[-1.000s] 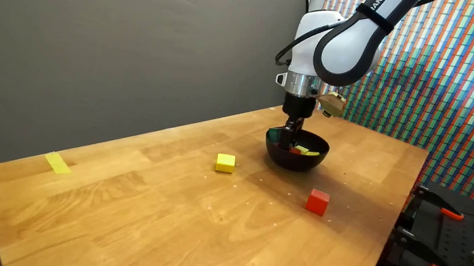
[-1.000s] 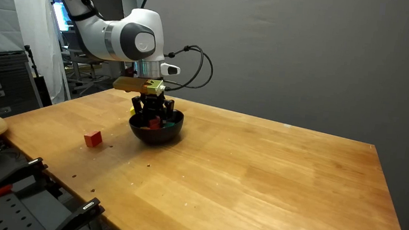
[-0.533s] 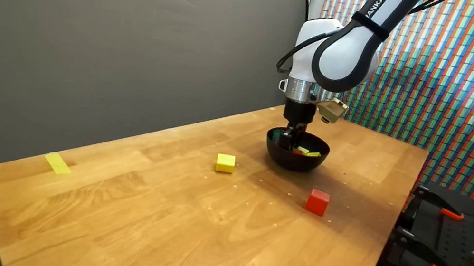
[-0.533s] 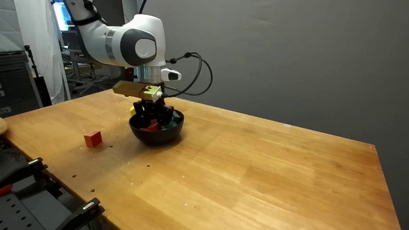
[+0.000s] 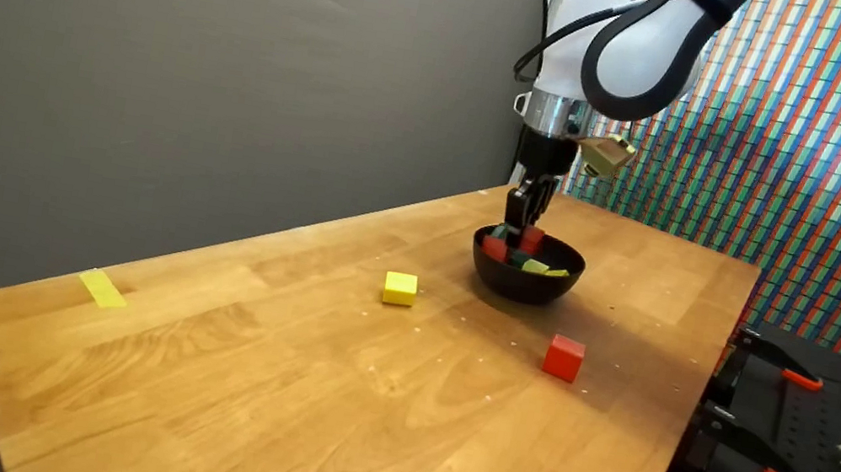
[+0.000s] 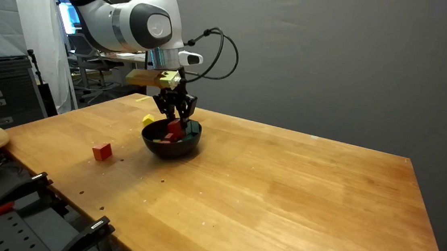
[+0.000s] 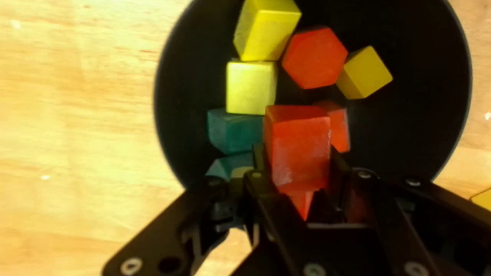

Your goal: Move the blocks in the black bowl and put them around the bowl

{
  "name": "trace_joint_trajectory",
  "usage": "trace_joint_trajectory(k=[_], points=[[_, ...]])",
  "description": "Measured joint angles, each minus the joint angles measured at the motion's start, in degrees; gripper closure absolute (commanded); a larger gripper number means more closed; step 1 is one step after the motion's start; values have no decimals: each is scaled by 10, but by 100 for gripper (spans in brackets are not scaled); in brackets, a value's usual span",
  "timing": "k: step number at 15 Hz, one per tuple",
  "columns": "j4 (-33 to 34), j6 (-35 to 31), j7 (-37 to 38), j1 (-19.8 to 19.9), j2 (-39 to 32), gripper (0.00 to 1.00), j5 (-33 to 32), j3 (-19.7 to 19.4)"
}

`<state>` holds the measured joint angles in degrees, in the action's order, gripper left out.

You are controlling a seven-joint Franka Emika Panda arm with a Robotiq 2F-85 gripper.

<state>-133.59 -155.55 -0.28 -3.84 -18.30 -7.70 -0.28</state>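
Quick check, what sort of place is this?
Likely a robotics lab or workshop: a perforated board beside the table, black clamps near its edge, and an office chair in the background.

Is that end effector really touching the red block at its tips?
Touching: the wrist view shows the end effector closed on the red block, pressed against two opposite sides of it, no gap showing.

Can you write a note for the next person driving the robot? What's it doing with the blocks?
Gripper: shut on a red block, over the black bowl.
In the bowl: other red blocks, yellow blocks and green blocks, some partly hidden.
Done: a yellow cube and a red cube sit on the table, apart from the bowl.
Left: put the held block down beside the bowl, then the rest.
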Motion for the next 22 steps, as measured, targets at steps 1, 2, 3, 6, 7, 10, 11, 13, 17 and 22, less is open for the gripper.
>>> trace_joint_trajectory(k=[1,2,3,6,7,10,11,13,17,22], points=[[-13,0,12,-2,24,85,-17,-12],[-26,0,23,-2,46,85,-32,-24],[-40,0,35,-1,67,85,-45,-36],[-76,-1,87,8,106,85,-99,-73],[-83,-2,115,12,110,85,-131,-87],[-95,-3,194,27,96,84,-218,-119],[-95,-6,215,30,82,84,-237,-127],[-93,-18,244,32,48,83,-248,-137],[-84,-51,272,27,-18,32,-233,-137],[-76,-57,273,-1,-41,0,-192,-150]])
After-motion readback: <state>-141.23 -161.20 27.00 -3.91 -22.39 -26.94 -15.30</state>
